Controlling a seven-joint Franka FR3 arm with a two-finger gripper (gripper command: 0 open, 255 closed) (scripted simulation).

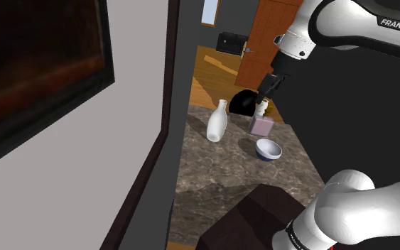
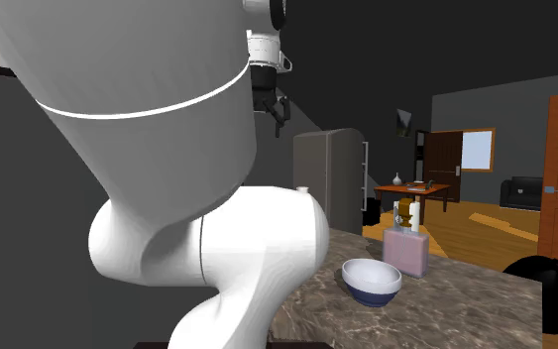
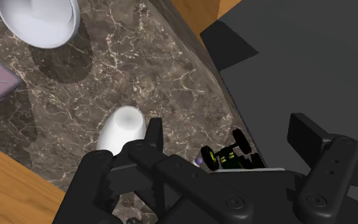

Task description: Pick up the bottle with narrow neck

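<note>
The white bottle with a narrow neck (image 1: 217, 122) stands upright on the marbled brown tabletop (image 1: 219, 174), towards its far end. My black gripper (image 1: 268, 87) hangs well above the table, up and to the shoulder view's right of the bottle. In the wrist view the bottle (image 3: 123, 127) is seen from above, just outside one finger (image 3: 153, 132) and not between the two. The gripper (image 3: 229, 130) is open with nothing in it. In the second exterior view the gripper (image 2: 279, 107) hangs high beside the big white arm.
A pink box (image 1: 262, 126) with small items on top and a white bowl with a blue base (image 1: 268, 150) sit to the shoulder view's right of the bottle. A black rounded object (image 1: 243, 104) lies past the table's far end. A grey wall (image 1: 84, 163) borders the table.
</note>
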